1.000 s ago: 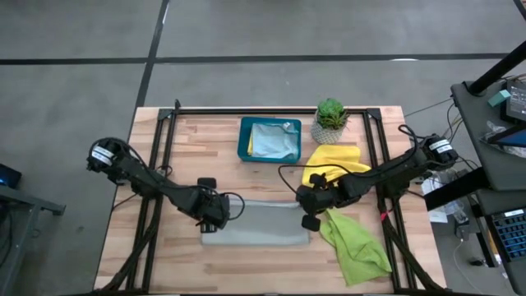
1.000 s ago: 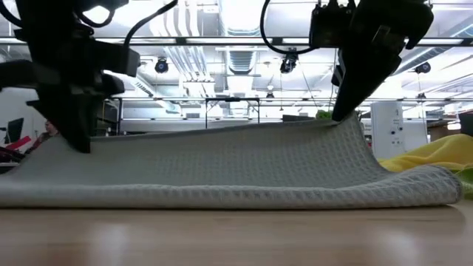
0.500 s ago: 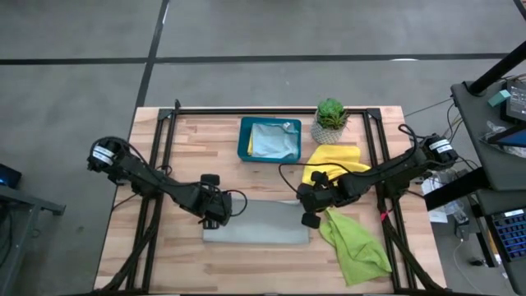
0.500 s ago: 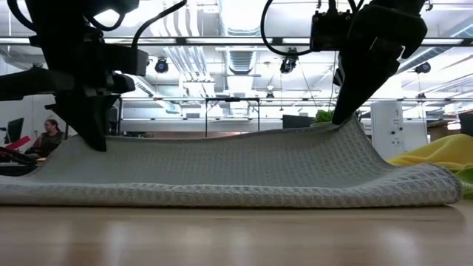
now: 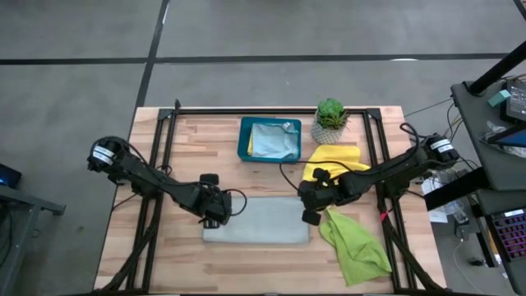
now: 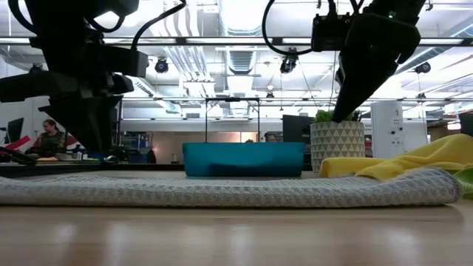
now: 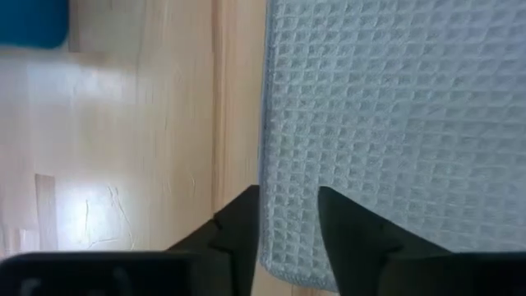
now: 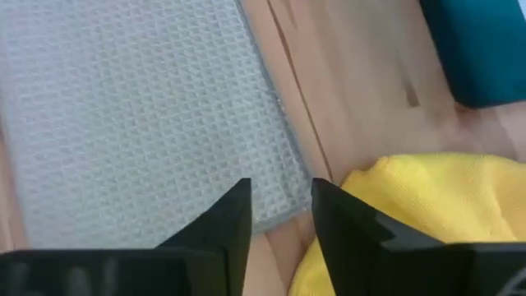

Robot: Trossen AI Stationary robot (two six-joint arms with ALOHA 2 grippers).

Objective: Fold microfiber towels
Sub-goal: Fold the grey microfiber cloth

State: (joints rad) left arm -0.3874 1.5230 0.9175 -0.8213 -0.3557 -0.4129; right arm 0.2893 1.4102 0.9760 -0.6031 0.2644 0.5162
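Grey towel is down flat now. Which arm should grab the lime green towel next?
Right. The right end effector hangs at the grey towel's right end, beside the lime green towel. The left end effector is across the grey towel.

An open-plan lab: exposed ceiling ducts (image 6: 222, 55), strip lights, desks behind.

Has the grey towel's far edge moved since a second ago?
Yes. The grey towel has dropped flat onto the table; its far edge no longer hides the teal tray in the low view.
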